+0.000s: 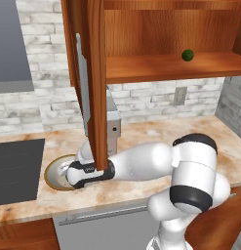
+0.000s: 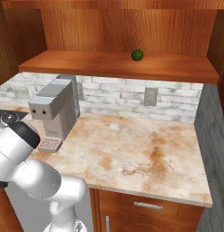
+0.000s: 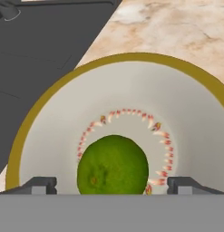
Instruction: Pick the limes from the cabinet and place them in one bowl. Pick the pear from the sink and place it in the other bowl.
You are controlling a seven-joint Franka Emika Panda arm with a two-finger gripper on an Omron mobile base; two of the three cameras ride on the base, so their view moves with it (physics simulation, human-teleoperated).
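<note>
Your jaws stand released over the lime (image 3: 113, 165) in the cream bowl (image 3: 50, 113); smooth, round, likely rolls—grip mid-girth.

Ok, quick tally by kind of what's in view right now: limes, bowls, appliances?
Limes: 2, one on the cabinet shelf, one in the cream bowl
Bowls: 1, cream bowl
Appliances: 4, grey coffee machine, black cooktop, range hood, dishwasher
Total: 7

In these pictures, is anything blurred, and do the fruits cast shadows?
Hand view: the round green lime in the shallow cream gold-rimmed bowl looks sharp, no clear shadow. Left base view: slightly soft; the small green lime on the wooden shelf shows no clear shadow either.
</note>
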